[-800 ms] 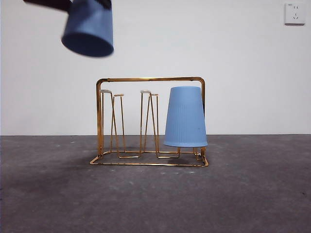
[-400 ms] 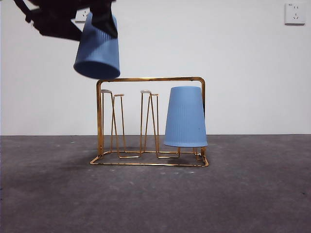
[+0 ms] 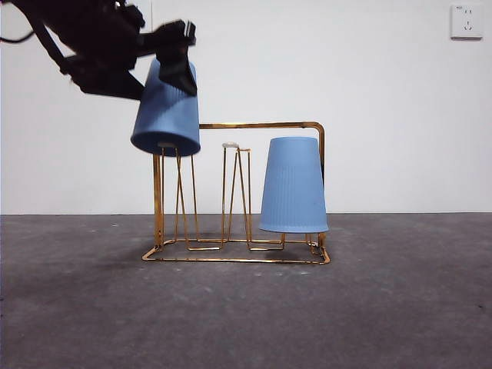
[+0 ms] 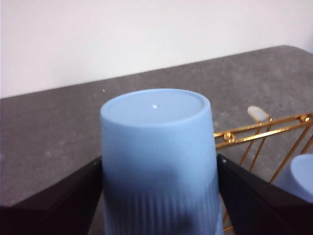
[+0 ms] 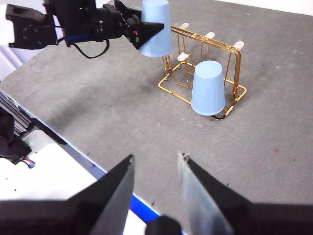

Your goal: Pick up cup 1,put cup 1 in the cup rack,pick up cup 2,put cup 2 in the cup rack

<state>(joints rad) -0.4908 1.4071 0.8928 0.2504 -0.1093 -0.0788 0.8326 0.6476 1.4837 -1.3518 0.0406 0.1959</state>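
L gripper clamps inverted cup 2 over cup rack left peg; next: lower straight. R gripper parted, idle.

A plain white wall fills the background behind the dark grey, faintly mottled counter, meeting it along a straight level line. High on the wall near the corner sits a white square plastic power socket. The light is soft and even, leaving only a dim shadow on the grey surface. From the right wrist view, the counter shows a thin blue strip along its near edge, with a white flat surface beside it. A few tiny pale specks dot the grey top.
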